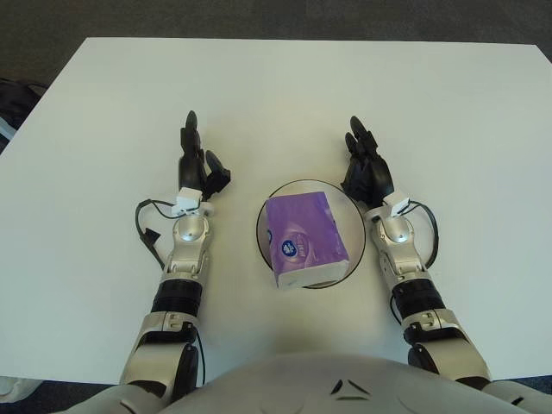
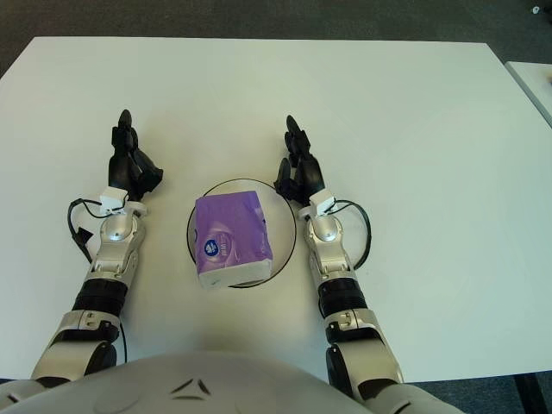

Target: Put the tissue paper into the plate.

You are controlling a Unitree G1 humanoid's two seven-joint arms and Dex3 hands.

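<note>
A purple pack of tissue paper (image 1: 306, 239) lies in the round white plate (image 1: 266, 211) with a dark rim, its near end sticking out over the plate's front edge. My left hand (image 1: 195, 164) is to the left of the plate, fingers stretched out and holding nothing. My right hand (image 1: 366, 164) is just off the plate's far right rim, fingers also extended and empty. Neither hand touches the pack.
The white table (image 1: 345, 95) spreads wide beyond the hands. A dark object (image 1: 15, 93) shows past the table's left edge. My torso (image 1: 345, 388) fills the bottom of the view.
</note>
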